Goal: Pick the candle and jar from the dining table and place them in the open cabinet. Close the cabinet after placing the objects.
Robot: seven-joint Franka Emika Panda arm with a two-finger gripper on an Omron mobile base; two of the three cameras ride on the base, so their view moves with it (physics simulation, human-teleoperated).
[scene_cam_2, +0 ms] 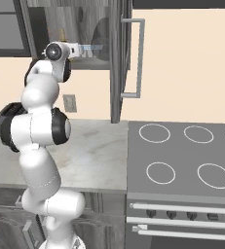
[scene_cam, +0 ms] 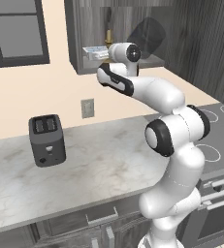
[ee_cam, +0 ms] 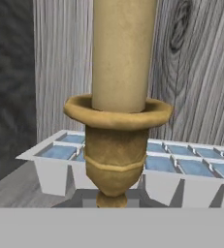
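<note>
The golden-brass candle [ee_cam: 117, 121] stands upright right in front of the hand camera, on the shelf and not held by my gripper [ee_cam: 111, 200]. My arm reaches up into the open dark grey cabinet [scene_cam: 79, 34], where the candle [scene_cam: 108, 36] shows just above my wrist. Behind it on the shelf lies a white ice cube tray [ee_cam: 196, 170] with blue ice, also seen from both sides [scene_cam: 95, 50] [scene_cam_2: 92, 47]. The cabinet door [scene_cam_2: 118, 63] hangs open to the right of my hand. The dining table is out of view.
A dark toaster [scene_cam: 47, 139] stands on the marble counter [scene_cam: 94, 169] below the cabinet. A stove top [scene_cam_2: 192, 160] lies to the right, with a wall socket [scene_cam: 88, 108] behind the counter. The door's metal handle [scene_cam_2: 139, 58] juts out beside my arm.
</note>
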